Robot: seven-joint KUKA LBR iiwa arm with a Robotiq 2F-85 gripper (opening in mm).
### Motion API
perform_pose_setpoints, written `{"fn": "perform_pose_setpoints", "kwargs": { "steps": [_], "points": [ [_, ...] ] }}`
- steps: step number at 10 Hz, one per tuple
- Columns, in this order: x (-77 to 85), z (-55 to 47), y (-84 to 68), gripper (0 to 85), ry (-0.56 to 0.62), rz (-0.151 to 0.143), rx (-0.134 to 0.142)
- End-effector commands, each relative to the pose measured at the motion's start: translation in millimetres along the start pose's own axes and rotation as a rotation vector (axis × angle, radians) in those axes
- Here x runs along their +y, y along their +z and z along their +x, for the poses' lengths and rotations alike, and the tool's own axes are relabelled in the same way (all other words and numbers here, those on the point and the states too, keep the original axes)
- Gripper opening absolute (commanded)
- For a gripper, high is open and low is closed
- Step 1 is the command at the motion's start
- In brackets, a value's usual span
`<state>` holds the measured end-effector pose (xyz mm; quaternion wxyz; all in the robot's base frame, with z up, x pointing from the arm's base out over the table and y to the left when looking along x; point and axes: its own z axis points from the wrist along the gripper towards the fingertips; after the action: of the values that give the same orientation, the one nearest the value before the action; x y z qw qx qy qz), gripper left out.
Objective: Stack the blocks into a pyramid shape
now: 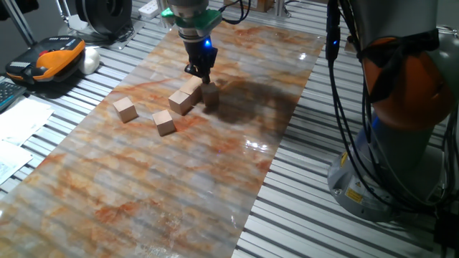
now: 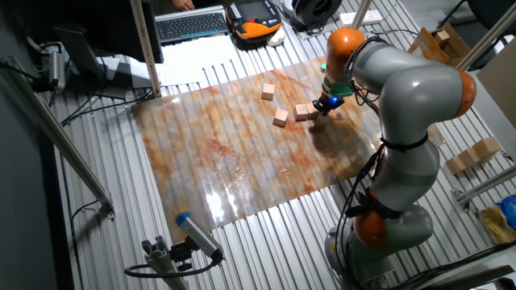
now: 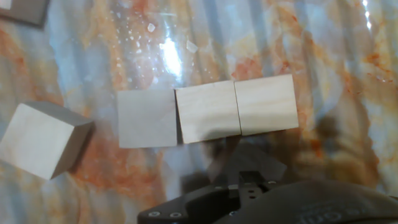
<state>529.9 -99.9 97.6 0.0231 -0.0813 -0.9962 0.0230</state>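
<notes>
Looking down, we see the gripper (image 1: 200, 72) over a row of three blocks (image 3: 207, 112); its fingers are shut.

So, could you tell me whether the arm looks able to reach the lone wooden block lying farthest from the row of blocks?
Probably yes. That wooden block lies alone on the marbled mat, nothing on or against it, and the pincer hovers over the row of blocks not far off.
</notes>
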Motion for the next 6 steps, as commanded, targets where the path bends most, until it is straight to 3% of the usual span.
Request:
{"fn": "perform_pose_setpoints", "kwargs": {
  "steps": [1, 4, 6],
  "points": [
    [-0.4, 0.2, 0.2, 0.0, -0.002, -0.010, 0.008],
    [-4.1, 2.5, 5.1, 0.0, -0.003, -0.001, -0.008],
    [-3.7, 2.6, 5.5, 0.0, 0.027, -0.031, 0.003]
  ]
}}
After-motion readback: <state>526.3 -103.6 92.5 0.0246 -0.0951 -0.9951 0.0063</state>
